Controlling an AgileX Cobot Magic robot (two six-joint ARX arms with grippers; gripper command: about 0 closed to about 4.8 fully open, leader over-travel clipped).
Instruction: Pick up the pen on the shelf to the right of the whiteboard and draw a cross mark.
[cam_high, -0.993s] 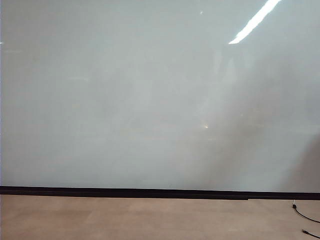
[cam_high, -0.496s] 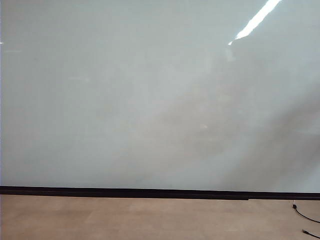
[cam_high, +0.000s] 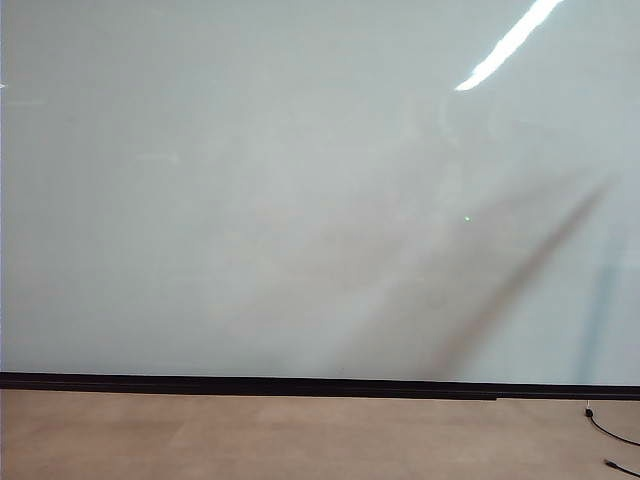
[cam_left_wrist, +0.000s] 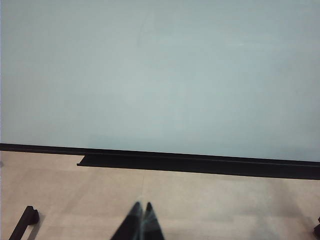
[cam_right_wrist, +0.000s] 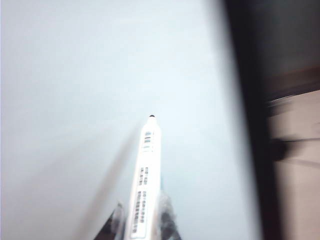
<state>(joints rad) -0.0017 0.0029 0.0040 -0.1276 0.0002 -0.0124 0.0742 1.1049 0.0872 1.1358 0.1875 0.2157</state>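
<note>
Whiteboard (cam_high: 250, 180) is filling nearly the whole exterior view, its glossy pale face catching a bright streak of reflected light (cam_high: 510, 42) near the upper right and a long dim diagonal shadow (cam_high: 530, 270) toward the lower right. A thin black strip (cam_high: 300, 385) is running along its bottom edge, and tan floor (cam_high: 250, 440) is lying below it, with a dark cable (cam_high: 610, 432) trailing at the far right. No drawn line is showing on the board in any view.

In the right wrist view the right gripper (cam_right_wrist: 141, 220) is pinching the pen (cam_right_wrist: 146, 175) between its fingers, the white barrel with black printed label sticking out past the fingertips. The pen's dark tip (cam_right_wrist: 152, 117) is pointing at the whiteboard (cam_right_wrist: 75, 100); whether it is touching the surface cannot be told. The board's dark edge is blurring along one side of that view.

In the left wrist view the left gripper (cam_left_wrist: 141, 222) is hanging low in front of the whiteboard (cam_left_wrist: 160, 75), well apart from it, its fingers pressed together and holding nothing. A black ledge (cam_left_wrist: 200, 162) is running under the board there.
</note>
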